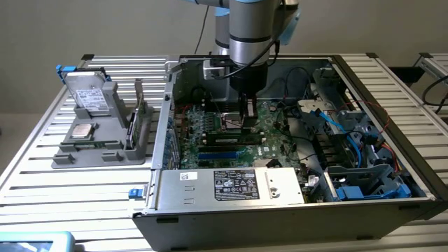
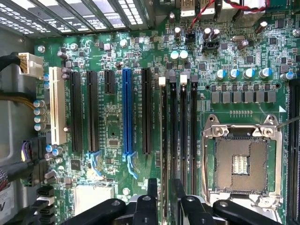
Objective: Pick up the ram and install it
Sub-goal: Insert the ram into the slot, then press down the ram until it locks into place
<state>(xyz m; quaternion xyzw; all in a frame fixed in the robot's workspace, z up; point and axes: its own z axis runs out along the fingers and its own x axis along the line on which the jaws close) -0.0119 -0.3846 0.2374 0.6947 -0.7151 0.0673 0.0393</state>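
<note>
The ram (image 1: 234,139) is a green stick with black chips and a pale label. It stands on edge in a black slot of the motherboard (image 1: 210,126) inside the open computer case. In the wrist view I look down on the ram (image 2: 164,140) as a thin edge running along the slot beside the other long black slots. My gripper (image 1: 246,122) hangs straight down just above the stick. The gripper (image 2: 164,186) is open, with one black finger on each side of the ram's edge and a small gap between each finger and the board.
The empty silver processor socket (image 2: 241,161) lies beside the memory slots. A blue slot (image 2: 126,117) and a white slot (image 2: 57,105) lie on the other side. A power supply (image 1: 231,184) fills the case front and cables (image 1: 329,126) crowd the exterior view's right. A grey tray (image 1: 105,131) with parts sits outside at the exterior view's left.
</note>
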